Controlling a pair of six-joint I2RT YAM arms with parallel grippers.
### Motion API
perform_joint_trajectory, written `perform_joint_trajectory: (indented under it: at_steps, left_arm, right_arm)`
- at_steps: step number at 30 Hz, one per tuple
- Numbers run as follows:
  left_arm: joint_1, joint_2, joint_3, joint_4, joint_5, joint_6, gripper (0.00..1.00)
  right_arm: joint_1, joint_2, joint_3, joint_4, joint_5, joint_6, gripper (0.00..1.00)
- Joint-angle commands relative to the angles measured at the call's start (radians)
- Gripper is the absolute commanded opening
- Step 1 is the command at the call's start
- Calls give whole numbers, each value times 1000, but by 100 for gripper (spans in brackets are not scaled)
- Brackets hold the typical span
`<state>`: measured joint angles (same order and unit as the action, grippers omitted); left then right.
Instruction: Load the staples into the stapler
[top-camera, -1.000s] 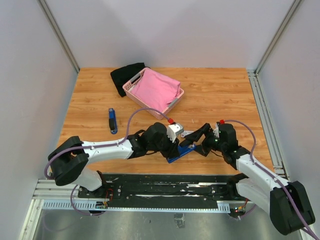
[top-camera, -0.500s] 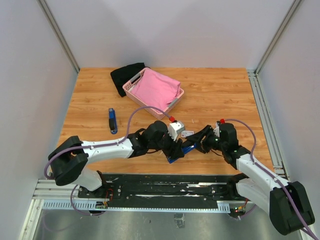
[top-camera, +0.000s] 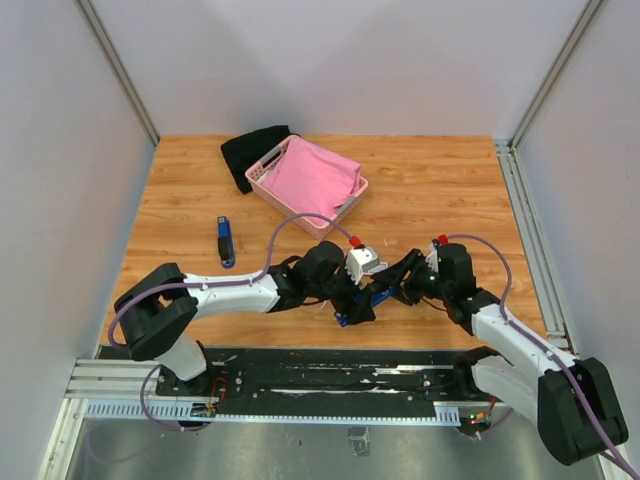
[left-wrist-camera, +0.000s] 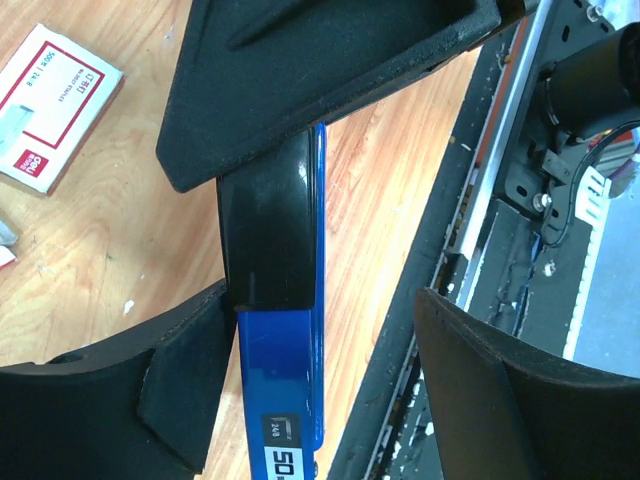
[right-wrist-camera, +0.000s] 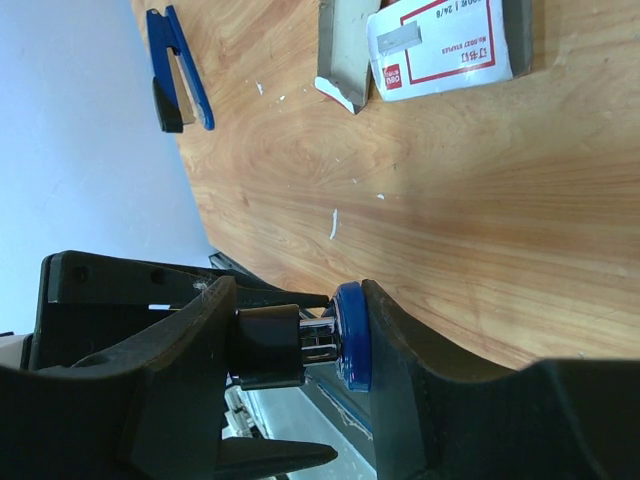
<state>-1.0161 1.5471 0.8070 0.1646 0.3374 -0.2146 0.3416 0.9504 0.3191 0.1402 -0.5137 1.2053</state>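
Note:
The stapler (top-camera: 347, 316), blue with a black grip on top, lies near the table's front edge between both grippers. My right gripper (right-wrist-camera: 300, 345) is shut on one end of it: one finger presses the black grip (right-wrist-camera: 352, 335), the other the blue base. In the left wrist view the stapler (left-wrist-camera: 285, 380) runs up under the right gripper's black finger (left-wrist-camera: 330, 60). My left gripper (left-wrist-camera: 325, 330) is open. Its left finger rests against the stapler's side, the other stands well clear. The staples' white carton with red print (right-wrist-camera: 440, 40) lies on the wood, a grey piece (right-wrist-camera: 342, 45) beside it.
A pink basket holding pink cloth (top-camera: 310, 180) sits at the back, with a black cloth (top-camera: 250, 150) behind it. A blue and black tool (top-camera: 226, 242) lies to the left. The table's front edge and black rail (left-wrist-camera: 490, 230) run close beside the stapler.
My left gripper has opened and let go of the stapler. My right gripper has shut on the stapler's end. The left wrist has shifted slightly to the right.

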Motion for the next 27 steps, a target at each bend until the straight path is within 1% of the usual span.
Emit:
perform_joint_trajectory:
  at_steps: [1,5,7,9,11,15,19,21,27]
  left_arm:
    - [-7,47,23,-21,44,58,75]
    - [-7,47,-2,-10,34,53,75]
    - [-6,37,-14,-14,-28,44,75]
    - [-7,20,-25,-19,-124,25,75]
    - [-7,6,-31,-27,-168,17,75]
    - [-7,7,-29,-48,-166,-1,75]
    - [-7,-11,-41,-25,-97,-11,71]
    - [-7,-31,-53,3,-58,-14,64]
    - [-7,-58,-56,22,-4,-21,28]
  right_arm:
    - [-5,9,97,79,-101,-20,0]
    - [-5,10,120,76,-104,-35,0]
    - [-6,10,127,67,-103,-40,0]
    - [-7,11,133,56,-104,-46,0]
    - [-7,12,133,59,-112,-49,0]
    - [-7,21,144,78,-146,-62,0]
    - [-7,27,166,71,-159,-83,0]
    - [-7,29,177,49,-156,-103,0]
    - [-7,46,189,6,-166,-142,0]
